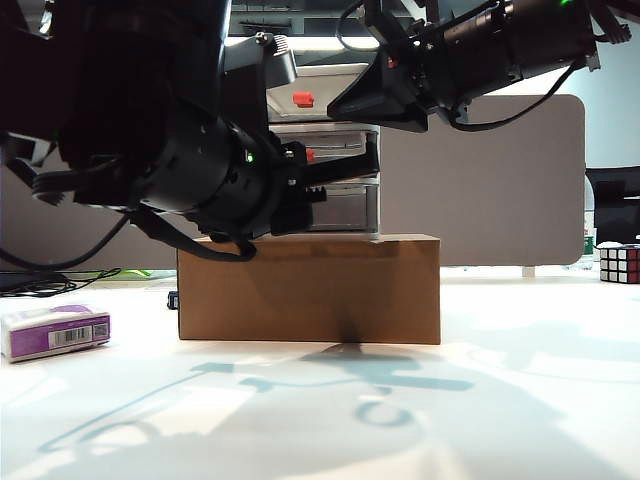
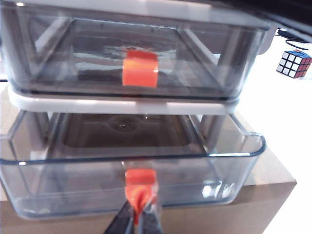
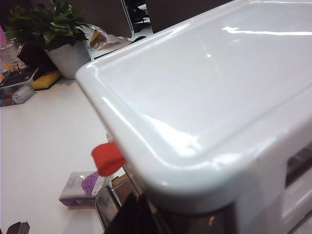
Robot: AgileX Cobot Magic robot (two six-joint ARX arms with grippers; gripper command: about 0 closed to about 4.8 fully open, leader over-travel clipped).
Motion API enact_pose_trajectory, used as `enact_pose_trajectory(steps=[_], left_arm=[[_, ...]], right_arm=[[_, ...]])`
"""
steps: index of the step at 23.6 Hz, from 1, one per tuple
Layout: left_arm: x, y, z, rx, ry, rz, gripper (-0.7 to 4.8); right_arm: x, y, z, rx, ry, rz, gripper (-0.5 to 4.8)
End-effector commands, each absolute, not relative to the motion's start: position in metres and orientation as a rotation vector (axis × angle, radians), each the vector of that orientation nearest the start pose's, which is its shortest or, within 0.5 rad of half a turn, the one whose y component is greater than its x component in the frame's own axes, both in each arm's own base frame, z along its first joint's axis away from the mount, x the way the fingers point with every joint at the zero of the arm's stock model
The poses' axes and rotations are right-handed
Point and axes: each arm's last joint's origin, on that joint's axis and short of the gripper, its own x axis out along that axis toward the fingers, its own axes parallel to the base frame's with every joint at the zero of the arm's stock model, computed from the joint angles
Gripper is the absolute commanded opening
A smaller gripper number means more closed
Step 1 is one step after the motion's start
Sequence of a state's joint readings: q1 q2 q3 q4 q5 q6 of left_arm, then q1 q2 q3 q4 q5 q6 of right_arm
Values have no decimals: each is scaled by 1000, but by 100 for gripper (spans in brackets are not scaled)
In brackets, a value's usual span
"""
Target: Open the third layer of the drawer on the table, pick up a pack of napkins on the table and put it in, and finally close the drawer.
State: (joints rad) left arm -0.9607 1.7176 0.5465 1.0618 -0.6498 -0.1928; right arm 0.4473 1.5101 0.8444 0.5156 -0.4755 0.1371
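Observation:
The drawer (image 1: 322, 82) stands on a brown cardboard box. Its third layer (image 2: 68, 187), the lowest smoky tray, is pulled partly out of the frame. My left gripper (image 2: 140, 215) is shut on that tray's red handle (image 2: 141, 181); in the exterior view the left gripper (image 1: 320, 194) reaches in from the left at tray height. My right gripper (image 1: 338, 107) is shut and rests at the unit's white top (image 3: 204, 87), its dark fingers (image 3: 141, 219) by the front corner. The pack of napkins (image 1: 55, 332), purple and white, lies on the table (image 1: 500, 400) far left, and the napkins (image 3: 83, 187) also show below the unit.
The cardboard box (image 1: 310, 290) raises the unit above the tabletop. A Rubik's cube (image 1: 620, 264) sits at the far right, also seen as the cube (image 2: 294, 64) beside the unit. A potted plant (image 3: 48, 29) and clutter stand behind. The middle tray (image 2: 58, 53) with its red handle (image 2: 140, 68) is pushed in.

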Motion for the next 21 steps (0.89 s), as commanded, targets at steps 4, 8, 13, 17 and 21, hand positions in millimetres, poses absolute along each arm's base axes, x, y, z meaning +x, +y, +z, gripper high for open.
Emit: enact_pose_trajectory(steps=[4, 8, 13, 17, 21], left_arm=[[171, -245, 152, -105, 107, -316, -6], [159, -252, 152, -99, 102, -305, -6], [143, -259, 150, -76, 110, -309, -6], [127, -266, 149, -56, 116, -320, -6], [111, -271, 148, -41, 109, -303, -6]], right_arm=[[292, 155, 246, 121, 207, 897, -6], [293, 155, 245, 121, 208, 896, -6], [294, 155, 245, 120, 202, 879, -6], [294, 155, 245, 120, 202, 879, -6], [294, 155, 245, 120, 202, 879, -6]])
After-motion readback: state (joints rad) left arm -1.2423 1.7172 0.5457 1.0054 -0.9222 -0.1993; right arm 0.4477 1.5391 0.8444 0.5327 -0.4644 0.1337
